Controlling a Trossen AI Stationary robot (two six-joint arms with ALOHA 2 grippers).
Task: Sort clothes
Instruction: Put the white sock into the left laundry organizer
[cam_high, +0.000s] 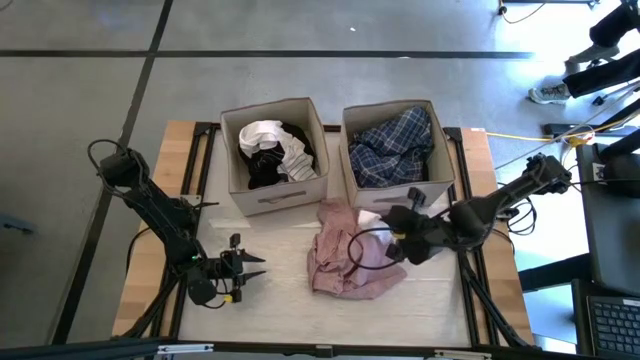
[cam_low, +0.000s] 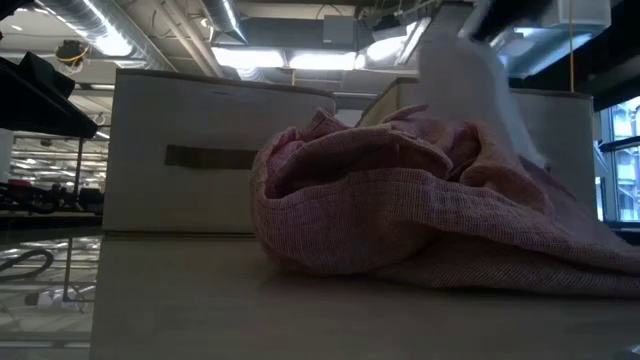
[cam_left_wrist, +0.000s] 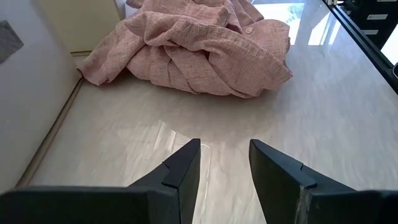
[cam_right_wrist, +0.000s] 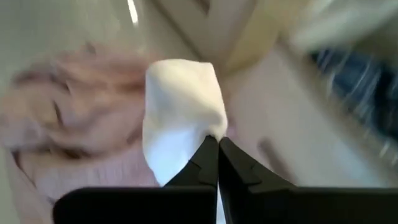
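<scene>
A dusty-pink garment (cam_high: 345, 258) lies crumpled on the table in front of the two beige boxes; it also shows in the left wrist view (cam_left_wrist: 193, 46) and the low view (cam_low: 420, 210). My right gripper (cam_high: 388, 224) is above the garment's right part, shut on a small white cloth (cam_right_wrist: 180, 106). The cloth shows blurred in the low view (cam_low: 470, 70), above the pink garment. My left gripper (cam_left_wrist: 224, 146) is open and empty, low over the table to the left of the pink garment (cam_high: 252, 265). My right gripper pinches the white cloth by one edge or corner (cam_right_wrist: 214, 132) between its two fingertips. The rest of the cloth spreads out beyond the fingers, above the pink garment. Whether it is one layer or several I cannot tell.
The left box (cam_high: 236, 180) holds black and white clothes. The right box (cam_high: 352, 120) holds a blue-plaid garment (cam_high: 395, 145). There is bare table top between my left gripper and the pink garment and along the near edge.
</scene>
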